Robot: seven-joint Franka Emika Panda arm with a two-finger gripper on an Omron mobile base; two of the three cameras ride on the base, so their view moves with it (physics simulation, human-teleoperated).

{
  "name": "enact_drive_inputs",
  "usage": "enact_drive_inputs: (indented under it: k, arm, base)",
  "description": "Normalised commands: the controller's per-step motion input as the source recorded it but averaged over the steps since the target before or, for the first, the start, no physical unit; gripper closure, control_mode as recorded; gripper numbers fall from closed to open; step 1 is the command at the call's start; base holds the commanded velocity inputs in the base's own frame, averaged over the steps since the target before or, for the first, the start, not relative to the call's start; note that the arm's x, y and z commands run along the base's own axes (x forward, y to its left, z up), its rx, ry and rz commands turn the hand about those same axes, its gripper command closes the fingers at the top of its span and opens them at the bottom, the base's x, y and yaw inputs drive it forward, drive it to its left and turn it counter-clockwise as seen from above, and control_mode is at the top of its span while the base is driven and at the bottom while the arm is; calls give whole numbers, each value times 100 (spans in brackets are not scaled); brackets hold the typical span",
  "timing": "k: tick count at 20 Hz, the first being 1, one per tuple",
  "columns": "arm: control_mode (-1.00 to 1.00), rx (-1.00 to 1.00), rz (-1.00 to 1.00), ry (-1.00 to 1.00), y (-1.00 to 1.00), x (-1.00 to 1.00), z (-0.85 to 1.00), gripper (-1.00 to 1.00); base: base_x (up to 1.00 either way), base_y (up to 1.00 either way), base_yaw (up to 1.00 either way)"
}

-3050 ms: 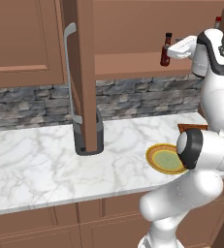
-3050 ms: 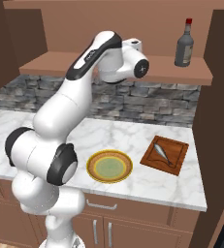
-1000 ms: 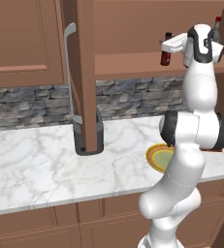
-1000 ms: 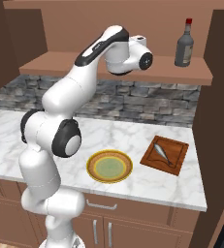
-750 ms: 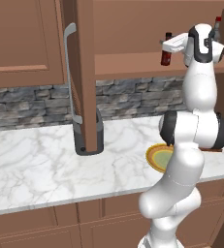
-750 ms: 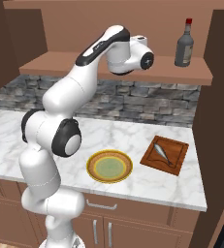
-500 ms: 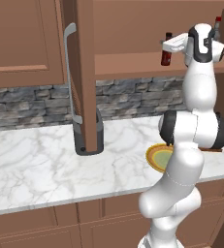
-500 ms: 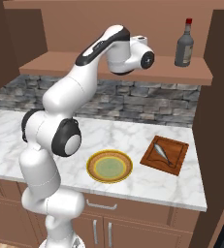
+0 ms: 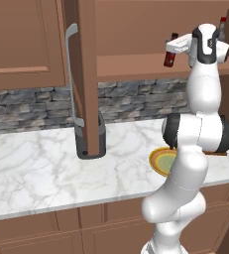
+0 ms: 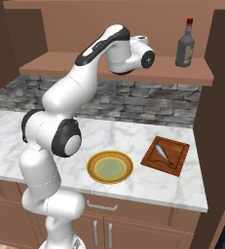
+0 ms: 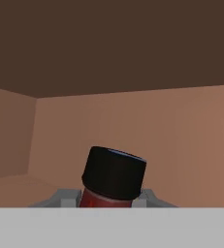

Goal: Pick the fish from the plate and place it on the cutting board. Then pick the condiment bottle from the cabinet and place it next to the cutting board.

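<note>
one grey bottle (image 10: pixel 185 47) is seen on the cabinet (image 10: pixel 133 68) shelf. one fish (image 10: pixel 161 153) is laid on the cutting board (image 10: pixel 178 156). the condiment bottle (image 11: pixel 112 178) is pinched between the gripper (image 11: pixel 104 197) fingers.

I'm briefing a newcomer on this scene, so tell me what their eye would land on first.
First, the white arm stretched up to the cabinet shelf, its end effector at the dark-red condiment bottle, whose black cap shows in the lower middle of the hand view. Next, the fish lying on the cutting board at the counter's right, beside the bare yellow-rimmed plate. A taller grey bottle stands further along the shelf.
</note>
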Motion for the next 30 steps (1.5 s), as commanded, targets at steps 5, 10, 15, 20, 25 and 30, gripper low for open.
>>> enact_drive_inputs:
  k: [5, 10, 15, 20, 25, 30]
  arm:
    - [-100, 0, 0, 0, 11, -1, 0, 100]
    - [-100, -1, 0, 0, 9, -14, 0, 100]
    - [-100, -1, -2, 0, 1, -27, 0, 100]
    - [-100, 0, -2, 0, 0, -33, 1, 100]
    - [-100, 0, -1, 0, 3, -36, 4, 100]
    - [-100, 0, -1, 0, 12, -38, 8, 100]
  base:
    - [0, 0, 0]
    - [0, 0, 0]
    - [0, 0, 0]
    - [0, 0, 0]
    - [0, 0, 0]
    - [0, 0, 0]
